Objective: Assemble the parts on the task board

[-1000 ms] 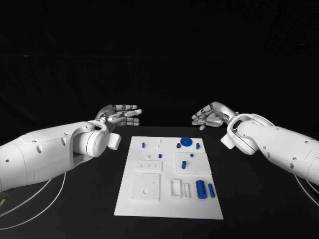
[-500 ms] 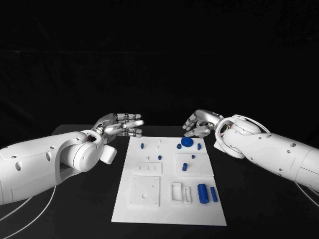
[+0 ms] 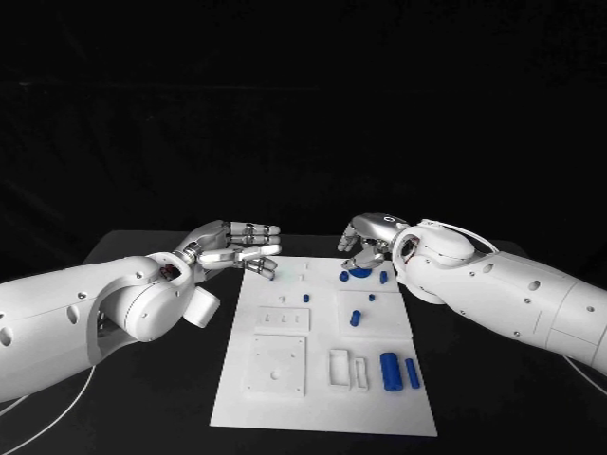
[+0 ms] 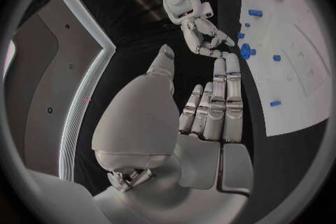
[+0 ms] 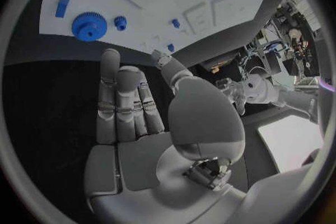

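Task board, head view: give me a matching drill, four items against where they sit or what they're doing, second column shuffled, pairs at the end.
Items
1. round blue gear part
2. large blue cylinder part
3. left silver hand
4. right silver hand

Places or states
A. near end of the white task board, right side
B. empty, over the board's far left corner
C. far end of the board, right side
D. empty, fingers curled, just beyond the gear

Pairs: 1-C, 2-A, 3-B, 4-D

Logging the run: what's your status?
Both hands open, left hand and right hand at the board's far end. Blue gear untouched. Nothing blocking.
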Controlling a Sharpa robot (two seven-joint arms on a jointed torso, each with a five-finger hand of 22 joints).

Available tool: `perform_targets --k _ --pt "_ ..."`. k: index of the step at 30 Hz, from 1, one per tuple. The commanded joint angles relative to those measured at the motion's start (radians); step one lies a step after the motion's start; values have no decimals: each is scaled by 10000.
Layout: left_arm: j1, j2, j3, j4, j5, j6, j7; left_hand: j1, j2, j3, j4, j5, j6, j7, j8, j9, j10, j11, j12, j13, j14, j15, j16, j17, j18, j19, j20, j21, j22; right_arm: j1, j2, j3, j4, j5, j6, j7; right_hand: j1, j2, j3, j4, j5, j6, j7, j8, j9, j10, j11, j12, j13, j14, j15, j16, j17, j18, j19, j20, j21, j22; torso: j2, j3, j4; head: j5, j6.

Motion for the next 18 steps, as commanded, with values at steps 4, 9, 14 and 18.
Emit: perform_targets --k 4,9,14,18 --pt "125 -59 23 59 -314 99 -38 155 -4 -23 247 -37 1020 104 76 55 465 283 -15 9 -147 111 -62 -14 44 -207 68 12 28 16 22 -16 12 -1127 599 -589 170 -116 70 107 -34 -20 -40 -7 6 -145 25 35 16 -51 58 -2 -118 187 242 109 -579 663 177 2 22 3 -8" --pt "188 -90 25 91 -325 73 -30 92 124 7 112 -43 955 109 66 49 1125 314 8 35 -297 173 -70 -27 98 -390 166 -18 29 16 69 -60 -34 -1310 721 -681 269 -123 -78 219 -742 -61 -65 0 10 -345 56 -2 4 -55 69 21 -121 154 337 97 -860 916 240 2 15 -14 -57" --pt "223 -109 27 140 -325 41 -29 44 140 22 18 -40 945 120 65 48 1162 310 12 37 -321 178 -58 -23 111 -421 180 -1 41 14 151 -202 -153 -1444 650 -698 522 -106 -214 398 -1040 -85 -67 0 9 -360 55 -3 3 -52 70 36 -142 141 514 92 -1280 1200 290 22 18 25 -54" --pt "236 -136 27 185 -329 -42 -50 48 157 62 -67 -39 918 191 63 45 1178 465 12 36 -325 226 -42 -15 127 -443 201 24 56 12 230 -264 -248 -1496 425 -674 584 -100 159 296 -1276 -67 -48 0 8 -322 47 -5 1 -48 67 32 -155 189 558 120 -1437 1473 334 32 25 42 -13"
